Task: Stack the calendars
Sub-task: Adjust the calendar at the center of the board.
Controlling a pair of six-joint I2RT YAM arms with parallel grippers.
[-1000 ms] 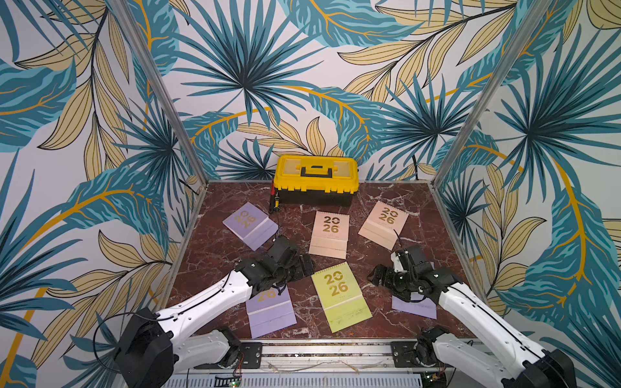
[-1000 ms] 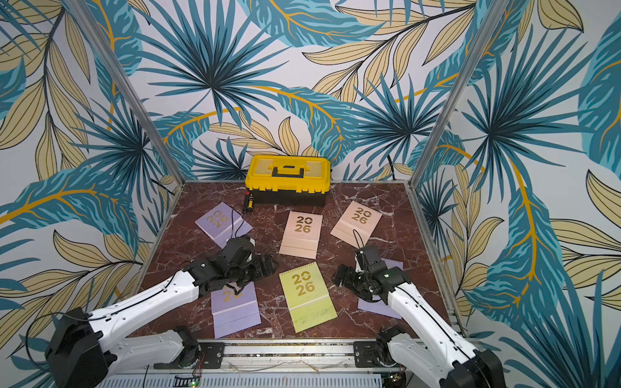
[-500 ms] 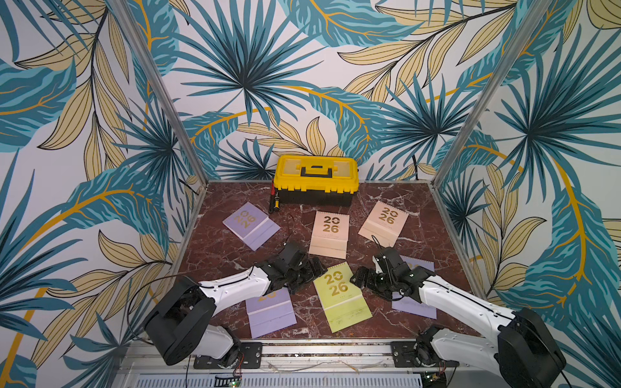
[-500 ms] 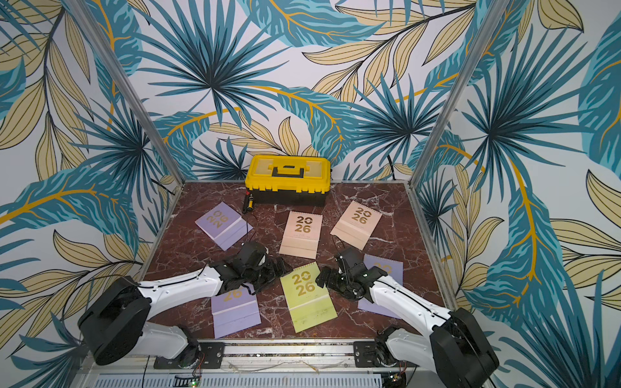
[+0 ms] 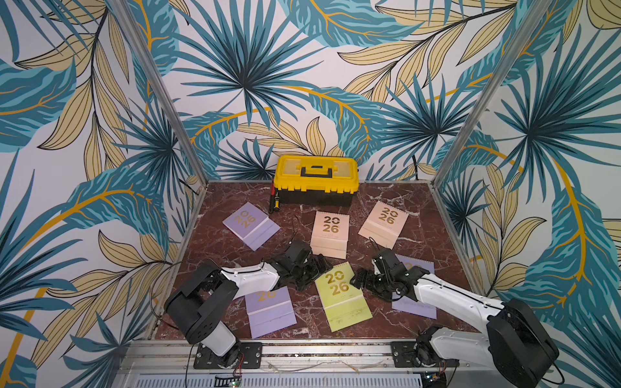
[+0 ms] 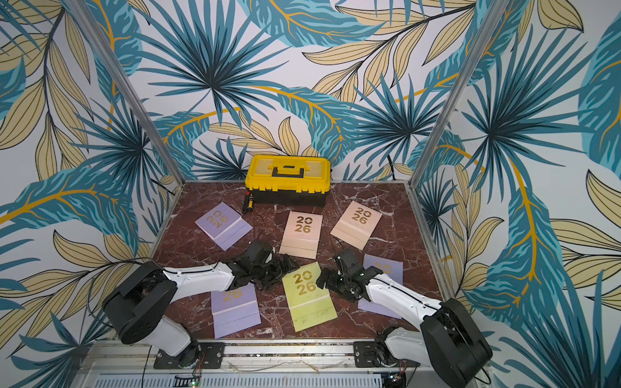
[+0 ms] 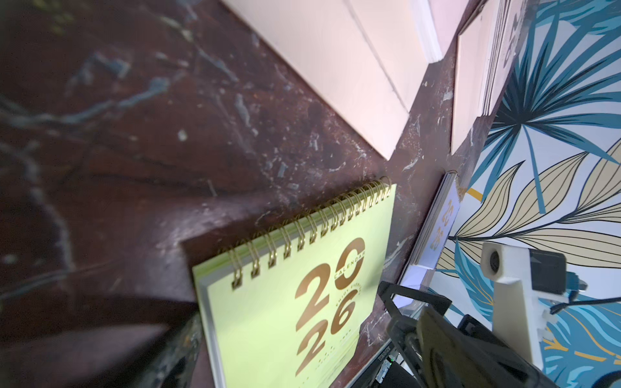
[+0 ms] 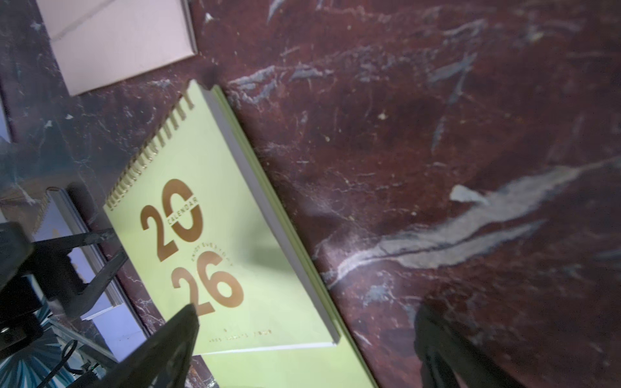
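Observation:
The lime green calendar lies flat at the front middle of the marble table, in both top views. My left gripper is open, low at its spiral corner. My right gripper is open at its opposite edge, its arm over a lilac calendar. In the left wrist view the green calendar lies between the open fingers of the left gripper. In the right wrist view its thick edge runs between the fingers of the right gripper. Other calendars: lilac, lilac, peach, peach.
A yellow-and-black toolbox stands against the back wall, with a small black and yellow tool beside it. Leaf-patterned walls and metal posts close in the table on three sides.
Both arms have come down and inward to the green calendar: the left gripper moved right, the right gripper moved left off the lilac calendar. Both stay open.

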